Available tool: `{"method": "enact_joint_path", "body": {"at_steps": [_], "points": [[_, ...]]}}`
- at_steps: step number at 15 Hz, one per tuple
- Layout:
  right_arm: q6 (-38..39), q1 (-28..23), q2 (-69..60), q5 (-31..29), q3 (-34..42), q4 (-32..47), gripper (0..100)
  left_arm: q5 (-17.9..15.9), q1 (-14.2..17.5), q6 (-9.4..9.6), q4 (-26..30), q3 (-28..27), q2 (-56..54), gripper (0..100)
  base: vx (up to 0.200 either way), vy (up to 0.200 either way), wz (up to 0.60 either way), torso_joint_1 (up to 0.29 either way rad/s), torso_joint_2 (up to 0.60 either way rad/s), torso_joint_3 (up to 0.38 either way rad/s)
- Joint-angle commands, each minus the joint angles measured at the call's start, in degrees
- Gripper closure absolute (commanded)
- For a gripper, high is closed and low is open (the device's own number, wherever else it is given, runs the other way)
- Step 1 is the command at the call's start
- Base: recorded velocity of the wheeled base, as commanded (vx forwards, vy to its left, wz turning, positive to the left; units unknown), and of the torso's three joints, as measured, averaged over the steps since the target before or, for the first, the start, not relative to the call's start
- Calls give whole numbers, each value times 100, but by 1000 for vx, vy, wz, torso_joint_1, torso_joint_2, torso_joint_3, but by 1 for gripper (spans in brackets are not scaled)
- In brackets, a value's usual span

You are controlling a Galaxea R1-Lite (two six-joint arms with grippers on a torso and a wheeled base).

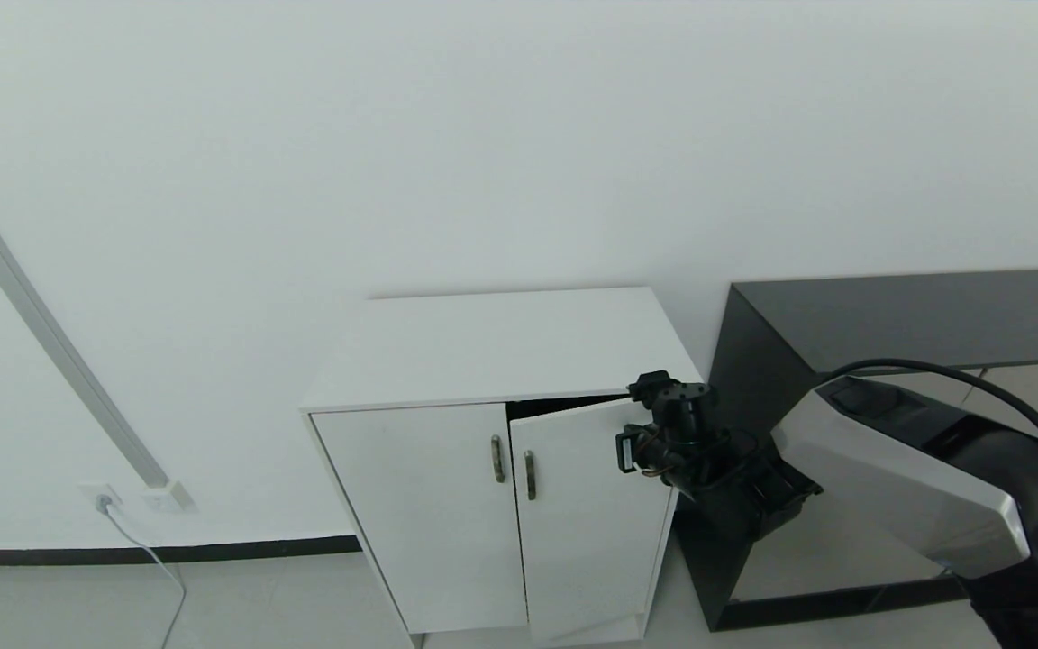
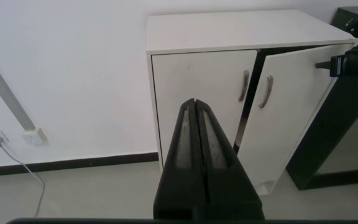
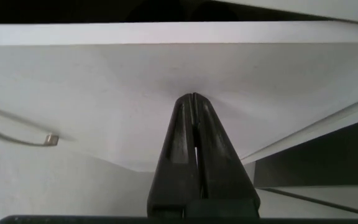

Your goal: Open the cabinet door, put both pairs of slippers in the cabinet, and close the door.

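Against the far wall, the white cabinet (image 1: 501, 347) is standing on the floor (image 1: 240, 604) with its two doors facing me. Its left door (image 1: 420, 514) is sitting flush. Its right door (image 1: 587, 523) is hanging slightly ajar, with a dark gap showing along its top edge under the cabinet top. Two upright metal handles, the left handle (image 1: 497, 458) and the right handle (image 1: 530, 475), are sitting side by side near the middle seam.

I am holding my right gripper (image 1: 638, 391) at the upper right corner of the right door, on its outer face. Its fingers are pressed together with nothing between them, and the tips are pointing at the white panel. From the right wrist view the tips are looking as if they are meeting the door face, but I cannot confirm contact.

I am holding my left gripper (image 2: 194, 102) well back from the cabinet, pointing toward the left door. Its jaws are also drawn fully together and are carrying nothing.

Right of the cabinet, a black unit (image 1: 915, 315) is standing just beside it. Far left, a wall socket (image 1: 103, 498) is sitting low on the wall, with a cable (image 1: 168, 577) trailing down toward the floor.
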Motion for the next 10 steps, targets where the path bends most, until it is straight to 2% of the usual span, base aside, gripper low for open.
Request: {"method": "enact_joint_path", "body": {"at_steps": [1, 10], "points": [[-1, -9, 37, -2, -49, 2, 100, 1, 6, -1, 6, 0, 5, 100, 0, 0, 0, 0, 0, 0], [8, -36, 125, -2, -410, 274, 100, 1, 6, -1, 6, 0, 5, 100, 0, 0, 0, 0, 0, 0]]}}
